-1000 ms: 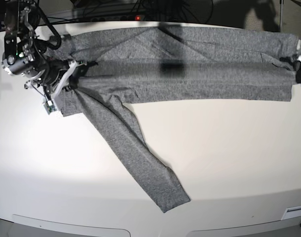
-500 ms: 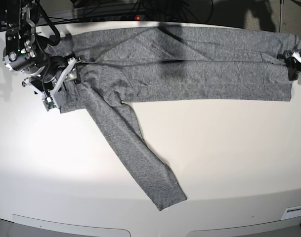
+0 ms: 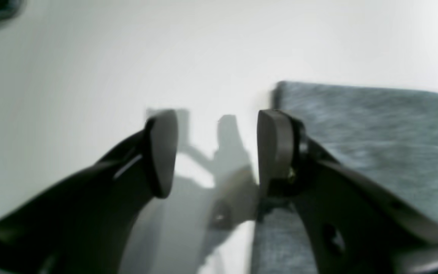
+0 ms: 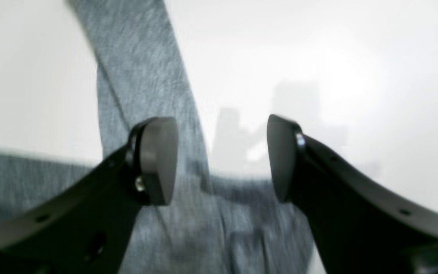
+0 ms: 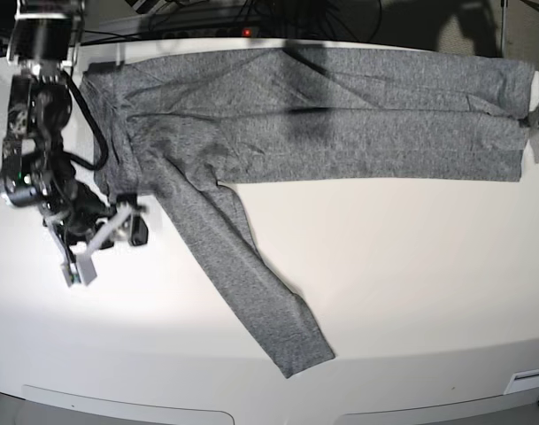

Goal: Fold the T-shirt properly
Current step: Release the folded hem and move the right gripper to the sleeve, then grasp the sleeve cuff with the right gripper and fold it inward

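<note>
I note both arms have let go. The right gripper [image 4: 219, 160] has withdrawn off the T-shirt [image 5: 340, 115], jaws apart and empty. The left gripper [image 3: 213, 152] likewise gapes beside the hem. The T-shirt lies folded lengthwise on the table [image 5: 411, 283], 1 sleeve [image 5: 242, 274] trailing; that needs folding next.

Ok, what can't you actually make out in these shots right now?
- Left hand: base view's right edge cuts it off almost entirely.
- T-shirt: the collar isn't identifiable in any view; both wrist views are blurred.
- Right hand: small and motion-blurred in base view.
- T-shirt's far edge: shadowed in base view.
</note>
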